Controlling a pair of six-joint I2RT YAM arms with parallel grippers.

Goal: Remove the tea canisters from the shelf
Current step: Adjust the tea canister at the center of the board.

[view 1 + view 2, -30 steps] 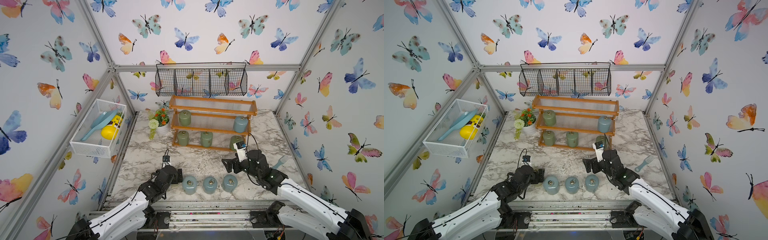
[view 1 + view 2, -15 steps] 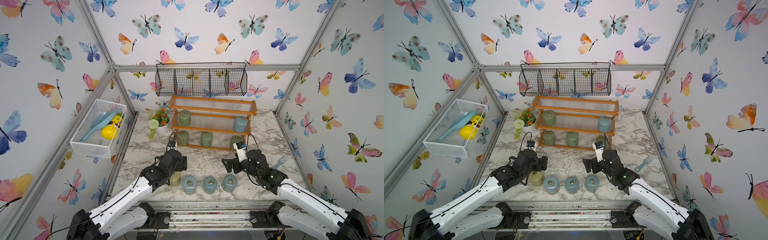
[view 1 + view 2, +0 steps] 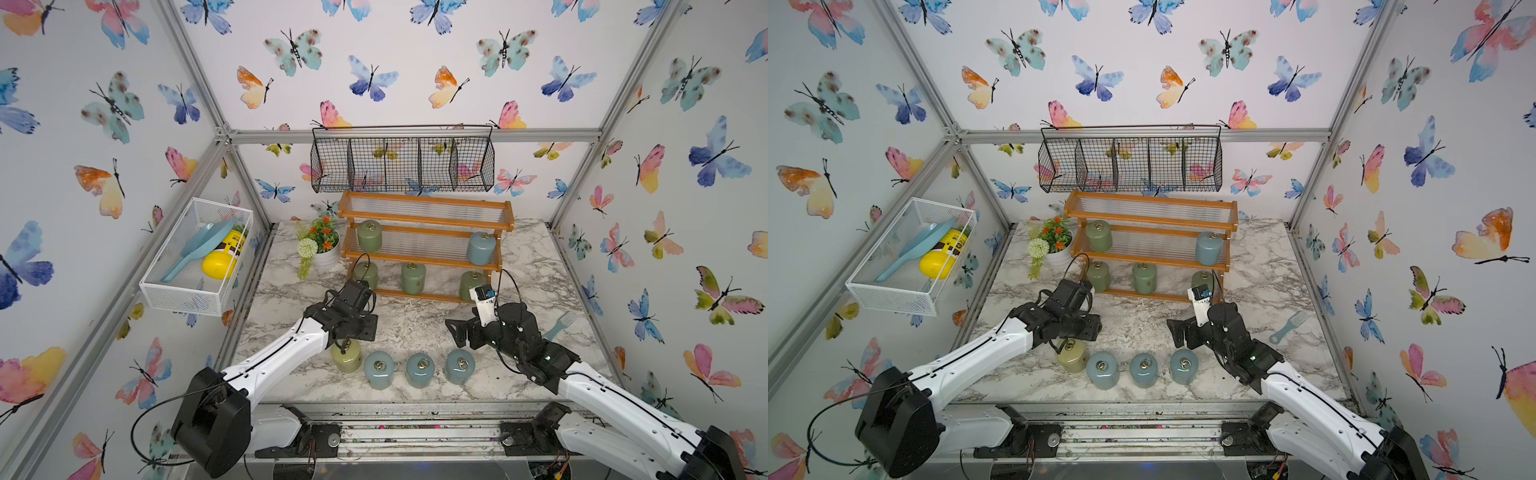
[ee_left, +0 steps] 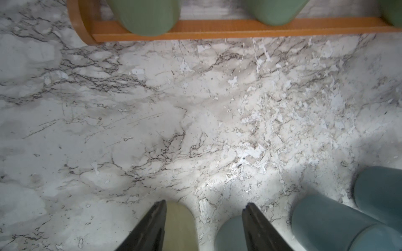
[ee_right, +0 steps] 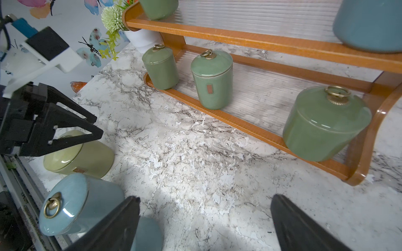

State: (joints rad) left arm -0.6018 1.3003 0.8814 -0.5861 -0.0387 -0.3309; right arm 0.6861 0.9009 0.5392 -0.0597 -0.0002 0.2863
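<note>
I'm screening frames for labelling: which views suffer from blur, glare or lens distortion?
Left wrist view: green canisters on the shelf look soft, and glare whitens the table. Right wrist view: sharp, but the nearest green canister bulges. Both top views: evenly lit, crisp.

Bright, even overhead light keeps both top views sharp. In the wrist views, glare whitens the grey-veined marble tabletop [image 4: 228,184], and the nearest glossy sage green jar [image 5: 326,128] bulges with lens distortion.

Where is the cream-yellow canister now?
In both top views the cream-yellow canister stands on the table, leftmost in the front row beside three blue canisters, under the left hand.
</note>
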